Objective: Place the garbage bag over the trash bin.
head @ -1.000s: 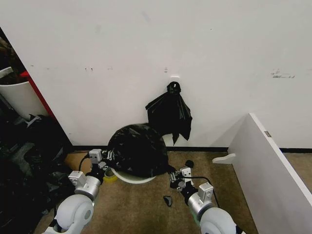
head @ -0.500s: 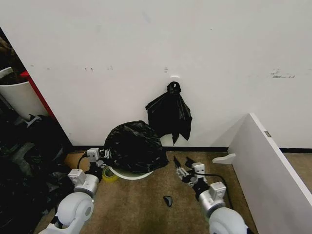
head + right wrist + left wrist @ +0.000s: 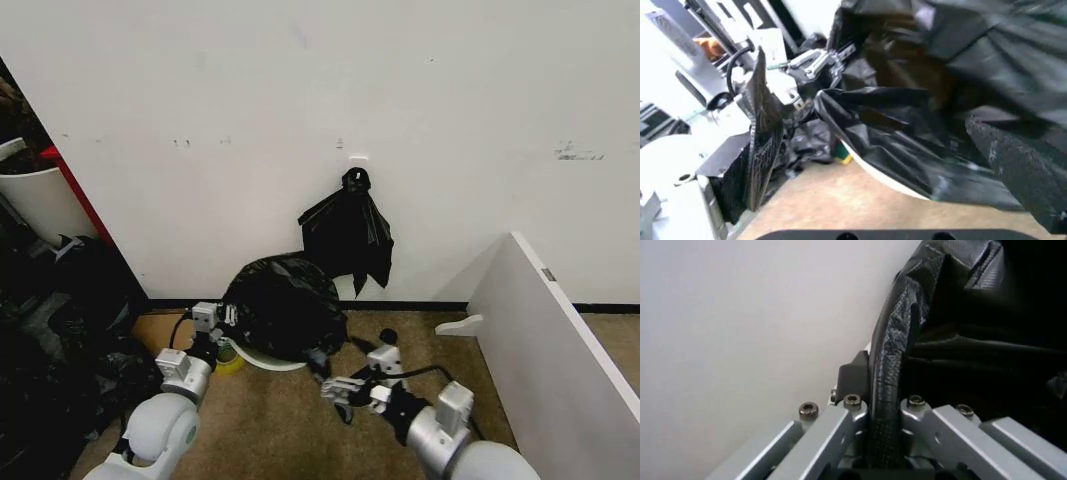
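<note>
Garbage bag (image 3: pixel 283 305) drapes trash bin (image 3: pixel 268 360), rim showing below.

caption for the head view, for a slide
Left gripper and right gripper work the garbage bag over the trash bin by the wall.

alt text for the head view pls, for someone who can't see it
A glossy black garbage bag is draped over a cream-white trash bin on the floor against a white wall. The left hand is at the bag's left edge and the right hand reaches toward its lower right edge. A smaller knotted black bag hangs on the wall just above.
</note>
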Motion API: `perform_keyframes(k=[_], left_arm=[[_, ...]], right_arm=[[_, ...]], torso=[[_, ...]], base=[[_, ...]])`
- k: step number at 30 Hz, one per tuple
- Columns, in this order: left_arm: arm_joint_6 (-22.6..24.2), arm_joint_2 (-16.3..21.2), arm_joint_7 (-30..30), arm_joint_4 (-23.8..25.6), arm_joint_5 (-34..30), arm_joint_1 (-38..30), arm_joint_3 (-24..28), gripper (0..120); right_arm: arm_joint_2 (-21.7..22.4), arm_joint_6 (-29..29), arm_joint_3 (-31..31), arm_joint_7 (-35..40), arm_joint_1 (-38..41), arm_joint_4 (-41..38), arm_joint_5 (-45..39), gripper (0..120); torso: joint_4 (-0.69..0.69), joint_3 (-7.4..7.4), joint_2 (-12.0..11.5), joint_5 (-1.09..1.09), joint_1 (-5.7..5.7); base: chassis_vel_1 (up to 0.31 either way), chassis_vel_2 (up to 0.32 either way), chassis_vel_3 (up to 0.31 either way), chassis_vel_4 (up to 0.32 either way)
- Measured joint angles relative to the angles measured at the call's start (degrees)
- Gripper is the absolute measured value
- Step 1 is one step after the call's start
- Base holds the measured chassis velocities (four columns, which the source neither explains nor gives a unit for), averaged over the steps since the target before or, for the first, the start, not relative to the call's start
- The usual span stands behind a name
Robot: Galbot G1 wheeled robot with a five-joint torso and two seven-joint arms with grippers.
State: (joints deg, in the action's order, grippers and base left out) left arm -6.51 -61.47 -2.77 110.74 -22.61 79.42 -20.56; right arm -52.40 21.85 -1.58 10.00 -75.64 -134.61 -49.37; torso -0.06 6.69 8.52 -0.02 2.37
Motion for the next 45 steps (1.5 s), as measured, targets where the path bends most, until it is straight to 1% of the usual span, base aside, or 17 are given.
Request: perform_keyframes(k=[2,4,6,14,20,21,23,25,26,27,32,37,38,40,42,44,45], left_arm=[[-1.2,0.3,0.8,0.0,0.1,0.4,0.3,1],[-1.5,0.4,0.9,0.0,0.1,0.4,0.3,1],[-3.0,0.6,1.8,0.0,0.8,0.9,0.3,1],[-4.4,0.2,2.9,0.0,1.2,1.4,0.6,1],[-4.4,-0.1,3.0,0.0,1.2,1.3,0.8,1],[-4.4,-0.2,3.0,0.0,1.2,1.3,0.9,1],[-4.4,-0.2,3.0,0.0,1.2,1.2,0.9,1],[-4.4,-0.2,3.0,0.1,1.3,1.3,0.9,1],[-4.4,-0.2,3.0,0.1,1.3,1.3,0.9,1],[-4.4,-0.2,3.0,0.1,1.3,1.3,0.9,1],[-4.4,-0.2,3.1,0.1,1.4,1.3,0.9,1],[-4.4,-0.3,3.0,0.2,1.5,1.2,1.0,1],[-4.4,-0.4,3.0,0.2,1.5,1.2,1.0,1],[-4.4,-0.4,3.0,0.1,1.5,1.2,1.0,1],[-4.4,-0.5,2.9,0.1,1.5,1.1,1.0,1],[-4.1,-0.5,2.5,-0.2,1.1,1.0,1.0,1],[-4.1,-0.5,2.5,-0.2,1.1,1.0,1.0,1]], right_arm=[[-0.4,1.9,-2.0,2.0,3.6,1.2,-3.9,100],[-0.5,2.4,-2.4,2.6,4.3,1.5,-4.7,100],[-1.4,3.3,-3.9,4.9,7.6,3.8,-6.5,100],[-1.7,3.5,-6.1,6.0,11.7,8.6,-4.5,100],[-1.6,4.3,-7.3,6.6,13.0,9.9,-4.6,99],[-1.8,4.4,-7.6,6.9,13.3,10.2,-5.2,93],[-1.8,4.4,-7.7,7.0,13.5,10.3,-5.5,90],[-1.9,4.6,-8.0,7.1,13.8,10.5,-5.8,81],[-1.9,4.6,-8.2,7.2,13.8,10.5,-5.8,79],[-1.8,4.6,-8.5,7.5,14.0,10.7,-5.8,70],[-1.9,4.7,-9.0,8.2,14.4,10.9,-5.8,57],[-2.0,4.6,-9.2,8.6,14.5,11.0,-5.6,36],[-2.0,4.6,-9.2,8.6,14.4,11.0,-5.5,30],[-2.0,4.5,-9.2,8.6,14.4,10.9,-5.4,29],[-2.0,3.8,-9.2,8.1,14.1,10.8,-4.8,20],[-1.9,2.1,-9.3,6.7,13.5,10.2,-2.6,9],[-1.9,2.1,-9.3,6.7,13.5,10.2,-2.6,9]], torso=[[0.00,0.00,0.0,0.00,0.00],[0.01,0.00,0.0,0.00,0.00],[0.00,0.00,0.0,0.00,0.00],[-0.01,0.00,0.0,0.00,0.00],[-0.01,0.00,0.0,0.00,0.00],[-0.01,-0.01,0.0,0.00,0.00],[-0.01,0.00,0.0,0.00,0.00],[-0.01,0.00,0.0,0.00,0.00],[-0.01,-0.01,0.0,0.00,0.00],[-0.01,-0.01,0.0,0.00,0.00],[-0.01,-0.01,0.0,0.00,0.00],[-0.01,-0.01,0.0,0.00,0.00],[0.00,0.00,0.0,0.00,0.00],[-0.01,0.00,0.0,0.00,0.00],[-0.01,-0.01,0.0,0.00,0.00],[-0.01,-0.01,0.0,0.00,0.00],[-0.01,-0.01,0.0,0.00,0.00]], base=[[0.000,0.000,0.000,0.000],[0.000,0.000,0.000,0.000],[0.000,0.000,0.000,0.000],[0.000,0.000,0.000,0.000],[0.000,0.000,0.000,0.000],[0.000,0.000,0.000,0.000],[0.000,0.000,0.000,0.000],[0.000,0.000,0.000,0.000],[0.000,0.000,0.000,0.000],[0.000,0.000,0.000,0.000],[0.000,0.000,0.000,0.000],[0.000,0.000,0.000,0.000],[0.000,0.000,0.000,0.000],[0.000,0.000,0.000,0.000],[0.000,0.000,0.000,0.000],[0.000,0.000,0.000,0.000],[0.000,0.000,0.000,0.000]])
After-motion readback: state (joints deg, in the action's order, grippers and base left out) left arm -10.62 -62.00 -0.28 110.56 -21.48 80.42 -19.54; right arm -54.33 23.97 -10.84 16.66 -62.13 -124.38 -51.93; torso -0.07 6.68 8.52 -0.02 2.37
